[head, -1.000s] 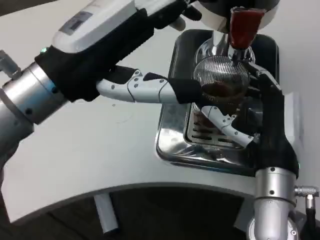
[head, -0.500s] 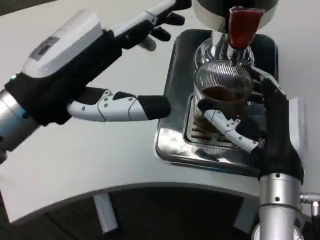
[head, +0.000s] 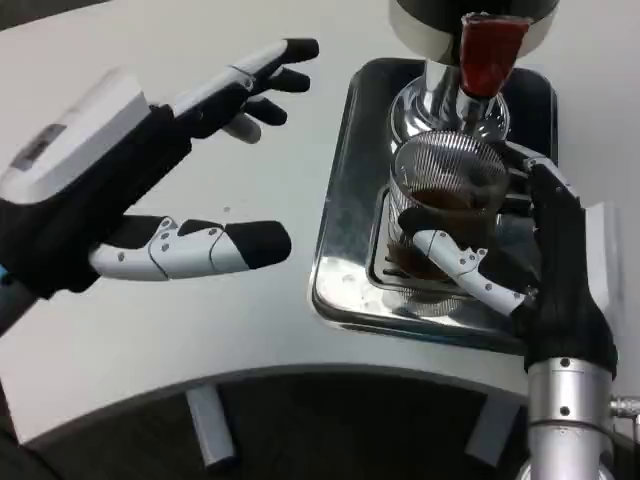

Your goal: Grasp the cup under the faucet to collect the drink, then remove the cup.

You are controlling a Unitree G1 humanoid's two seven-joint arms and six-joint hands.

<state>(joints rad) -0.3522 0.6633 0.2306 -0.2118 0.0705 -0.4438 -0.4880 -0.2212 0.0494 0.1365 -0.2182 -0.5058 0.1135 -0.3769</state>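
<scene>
A ribbed clear glass cup [head: 447, 205] with dark drink in it is held above the drip grate under the chrome faucet [head: 450, 95] with its red tap handle [head: 488, 52]. My right hand [head: 535, 265] wraps the cup from the right, thumb across its front and fingers behind it. My left hand [head: 150, 195] hovers over the white table to the left of the machine, fingers spread and holding nothing.
The metal drip tray [head: 345, 215] lies on the white table [head: 260, 320] at the right. The dispenser's dark body [head: 430, 15] stands at the top. The table's curved front edge runs along the bottom.
My left hand has drawn back to the left, away from the tap handle and cup. The right hand keeps its hold; cup and hand sit slightly lower and nearer in the picture.
</scene>
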